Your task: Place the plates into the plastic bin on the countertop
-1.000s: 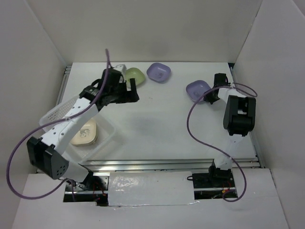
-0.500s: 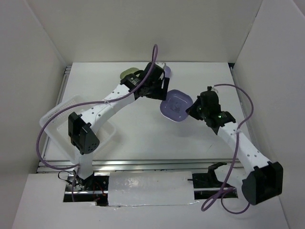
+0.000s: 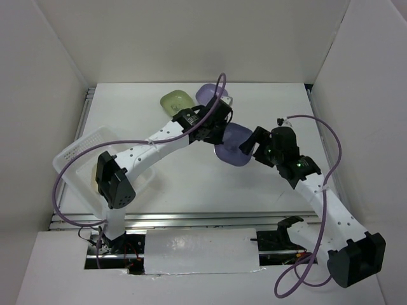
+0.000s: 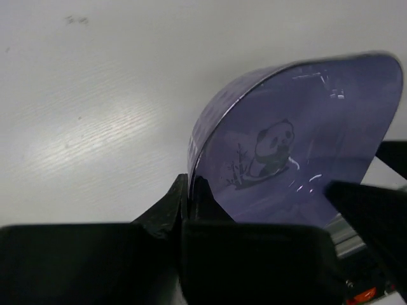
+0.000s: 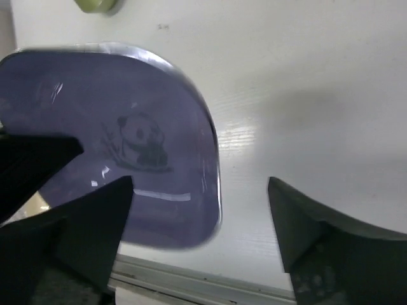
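A purple plate (image 3: 233,146) with a panda print hangs tilted above the middle of the countertop (image 3: 191,175). My left gripper (image 3: 219,130) is shut on the rim of this purple plate (image 4: 286,152), pinching its edge between the left gripper (image 4: 189,183) jaws. My right gripper (image 3: 249,145) stands open on the plate's other side. In the right wrist view the purple plate (image 5: 127,133) reaches partly into the right gripper (image 5: 200,184) without touching either finger. A green plate (image 3: 176,100) and another purple plate (image 3: 206,93) lie at the back. The plastic bin (image 3: 76,152) sits at the left.
The left arm (image 3: 152,143) stretches across the bin's near corner, hiding what lies inside. White walls close in the back and both sides. The metal rail (image 3: 203,219) runs along the front edge. Purple cables loop around both arms.
The right arm carried the purple plate to the middle, and the left arm swung over to meet it. The left gripper shut on the plate's rim and the right gripper opened.
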You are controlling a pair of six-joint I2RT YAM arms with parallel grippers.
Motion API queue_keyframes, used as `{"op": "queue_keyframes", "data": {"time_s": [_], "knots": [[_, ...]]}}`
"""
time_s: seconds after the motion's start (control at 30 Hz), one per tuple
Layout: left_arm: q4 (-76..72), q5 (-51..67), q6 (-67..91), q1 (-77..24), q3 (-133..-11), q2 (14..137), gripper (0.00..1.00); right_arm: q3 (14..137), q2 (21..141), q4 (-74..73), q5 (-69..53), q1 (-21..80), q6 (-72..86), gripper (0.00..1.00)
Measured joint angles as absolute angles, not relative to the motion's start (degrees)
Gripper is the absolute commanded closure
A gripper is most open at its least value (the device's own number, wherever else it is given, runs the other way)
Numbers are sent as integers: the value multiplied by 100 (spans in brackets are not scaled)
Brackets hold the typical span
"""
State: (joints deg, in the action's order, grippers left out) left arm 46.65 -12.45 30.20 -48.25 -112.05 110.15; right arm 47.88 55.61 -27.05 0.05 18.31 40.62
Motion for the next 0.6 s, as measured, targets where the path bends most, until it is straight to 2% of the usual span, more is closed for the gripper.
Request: {"op": "queue_keyframes", "data": {"time_s": [0.07,0.13,0.2,0.27,0.33,0.37,0.43,0.53,0.6], "knots": [[4674,-1549,3271,-4744,-10912,10864,100,4606,5325,-2620,16,1824,4082,0],[4550,-1737,3671,-4447,-10060,10379,100,4327,5068,-2532,16,1699,4106,0],[4136,-1553,3981,-3695,-8637,9395,100,4023,4932,-2388,-64,1525,4128,0],[3933,-1090,4263,-2180,-7137,8023,100,3699,4960,-2233,-169,1402,4147,0],[3721,-987,4523,-51,-6114,6587,100,3430,5144,-2102,-296,1372,4158,0],[3769,-1170,4615,838,-5852,5937,100,3343,5249,-2056,-366,1374,4171,0],[3983,-1227,4731,1782,-5612,4783,100,3234,5465,-1933,-467,1426,4213,0],[4263,-1020,4853,2403,-5384,3483,100,3232,5712,-1719,-567,1616,4270,0],[4316,-891,4998,2609,-5100,3236,100,3269,5819,-1590,-600,1817,4296,0]]}}
